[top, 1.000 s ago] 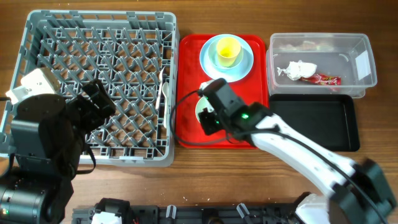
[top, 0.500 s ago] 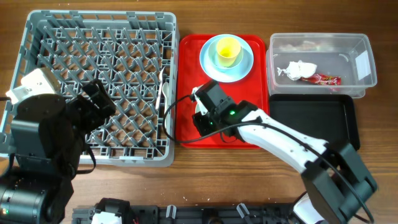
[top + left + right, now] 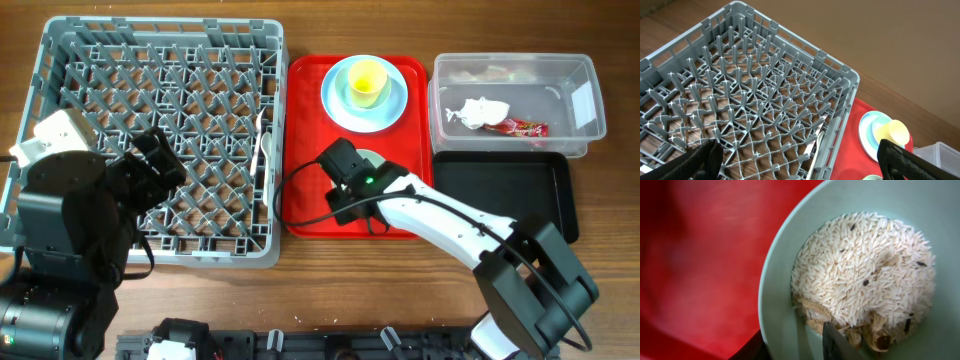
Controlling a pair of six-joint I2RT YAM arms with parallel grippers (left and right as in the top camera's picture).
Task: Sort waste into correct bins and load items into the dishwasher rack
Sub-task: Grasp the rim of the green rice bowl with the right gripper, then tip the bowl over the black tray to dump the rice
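A mint-green bowl [image 3: 372, 159] holding whitish rice scraps [image 3: 865, 265] sits on the flat red tray [image 3: 305, 120]. My right gripper [image 3: 350, 176] is over the bowl's left side. In the right wrist view its fingers [image 3: 795, 342] straddle the bowl's rim [image 3: 777, 315], one inside and one outside, part open. A yellow cup [image 3: 366, 82] stands on the pale-blue plate [image 3: 336, 104]. My left gripper [image 3: 157, 165] hangs open and empty above the grey dishwasher rack [image 3: 60, 60], which also shows in the left wrist view [image 3: 755, 90]. A white utensil [image 3: 264, 135] lies by the rack's right wall.
The clear tub [image 3: 590, 75] at the right holds a crumpled white napkin [image 3: 478, 111] and a red wrapper [image 3: 522, 127]. The black tray [image 3: 520, 190] lies in front of it. The right arm stretches across the tray's lower right corner.
My right gripper has shifted slightly right on the red tray and turned. The mint bowl now shows at its upper right instead of at its left. The left arm has not moved.
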